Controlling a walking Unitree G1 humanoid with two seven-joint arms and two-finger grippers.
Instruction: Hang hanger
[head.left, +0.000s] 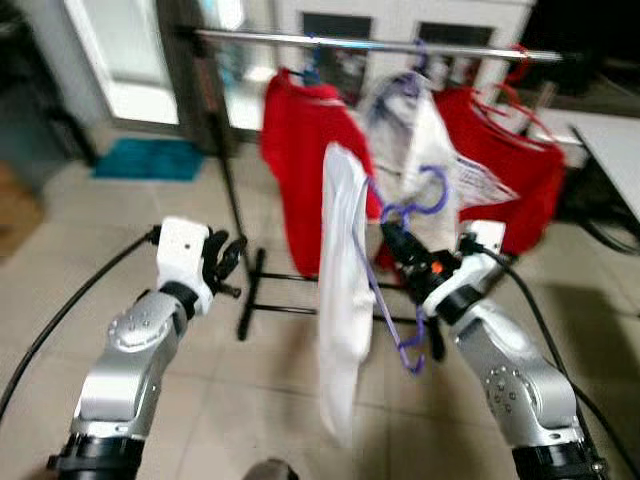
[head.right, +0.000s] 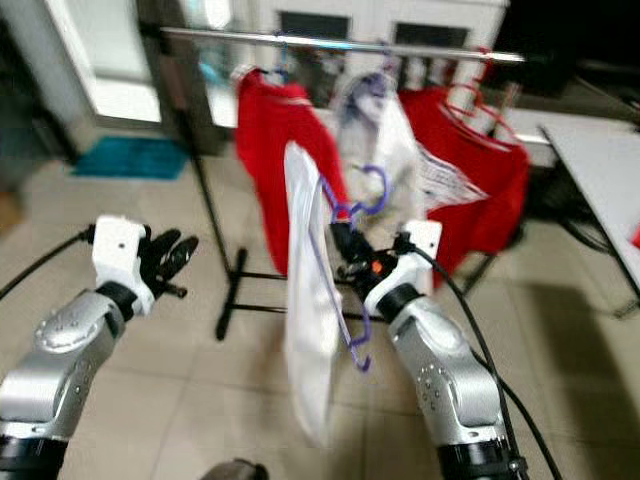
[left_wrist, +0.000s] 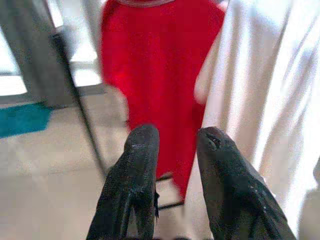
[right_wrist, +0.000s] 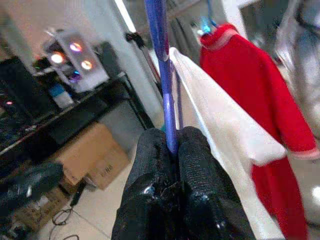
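In front of the clothes rack (head.left: 370, 44), the right pincer (head.left: 395, 243) is pressed together on the purple hanger (head.left: 420, 195), gripping its bar just below the hook; the right wrist view shows both black fingers (right_wrist: 197, 165) clamped on the purple bar. A white garment (head.left: 345, 300) hangs from this hanger, draped down on the side toward the left arm, its hem ending above the tiled floor (head.left: 280, 400). The hanger is below the rack's silver rail and apart from it; its hook is in front of a pale printed garment (head.left: 425, 150) on the rail. Two red garments (head.left: 305, 170) hang on the rail, one on each side of the pale one. The left pincer (head.left: 225, 262) is raised beside the rack's black upright post, holding nothing, its fingers (left_wrist: 140, 175) slightly spread. A teal mat (head.left: 150, 158) lies on the floor beyond the rack. No readable writing or brand; lettering on a cardboard box (right_wrist: 95, 155) is too blurred to read.
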